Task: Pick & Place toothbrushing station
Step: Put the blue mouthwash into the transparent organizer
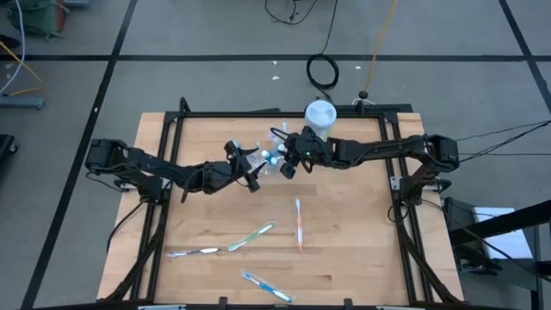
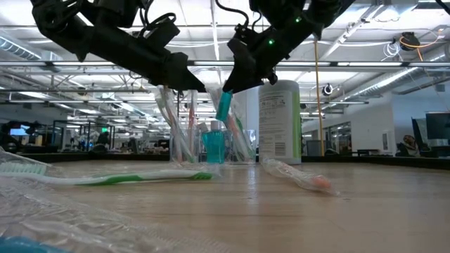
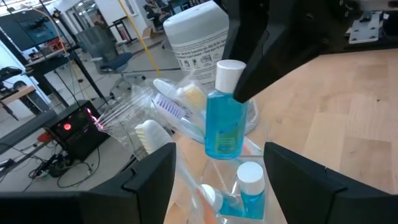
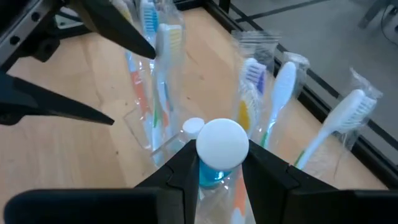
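Note:
A clear cup [image 1: 271, 153] stands at the table's far middle. Wrapped pastel toothbrushes [image 4: 277, 99] stick up out of it, and two small blue bottles with white caps sit inside. My right gripper [image 4: 221, 158] comes from the right, just above the cup, and is shut on another small blue bottle with a white cap [image 3: 225, 121]. My left gripper [image 3: 217, 180] comes from the left at brush-head height. It is open, with its fingers on either side of the cup's contents, and no touch shows. My right gripper pinches the bottle just below its white cap [image 4: 222, 144] between its two fingers, one on each side. The fingers slant down from the table's right. The bottle's blue body [image 2: 223, 105] hangs tilted below them, cap up, clear of the cup and above its opening.
A white-and-green canister [image 1: 319, 116] stands just right of the cup and beyond it. Several wrapped toothbrushes lie loose nearer the front edge: one [image 1: 298, 222] at the middle, one [image 1: 251, 235] and one [image 1: 194, 252] to the left, one [image 1: 267, 287] at the front. A black frame rail [image 1: 258, 113] borders the table.

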{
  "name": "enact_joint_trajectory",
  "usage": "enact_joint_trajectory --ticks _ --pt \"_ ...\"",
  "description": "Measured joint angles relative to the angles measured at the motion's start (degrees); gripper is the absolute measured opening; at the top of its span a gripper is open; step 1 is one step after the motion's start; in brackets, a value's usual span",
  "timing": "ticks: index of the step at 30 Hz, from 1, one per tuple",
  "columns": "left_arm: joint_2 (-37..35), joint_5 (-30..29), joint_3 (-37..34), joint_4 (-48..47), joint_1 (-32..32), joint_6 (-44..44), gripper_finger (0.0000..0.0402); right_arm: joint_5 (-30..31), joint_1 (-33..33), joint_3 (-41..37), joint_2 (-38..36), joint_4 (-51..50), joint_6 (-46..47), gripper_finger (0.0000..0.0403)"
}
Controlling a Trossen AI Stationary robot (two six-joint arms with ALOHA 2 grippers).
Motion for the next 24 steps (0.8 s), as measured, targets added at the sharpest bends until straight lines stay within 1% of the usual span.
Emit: enact_joint_trajectory --ticks 6,10,17,20,24 --pt "0.0 0.0 0.0 0.3 0.0 1.5 0.0250 -4.2 -0.5 0.0 1.4 0.4 2.0 0.0095" --pt "0.0 0.0 0.0 0.1 0.1 1.6 0.0250 -4.1 -0.7 -0.1 3.1 1.9 2.0 0.0095" --pt "0.0 0.0 0.0 -0.2 0.1 1.7 0.0250 -4.0 -1.7 -0.1 3.1 2.6 2.0 0.0095" --pt "0.0 0.0 0.0 -0.5 0.1 1.7 0.0250 -4.3 -1.6 -0.1 3.1 1.8 2.3 0.0095" --pt "0.0 0.0 0.0 -1.2 0.1 2.0 0.0250 -4.4 -1.6 -0.1 3.1 -1.7 4.0 0.0095"
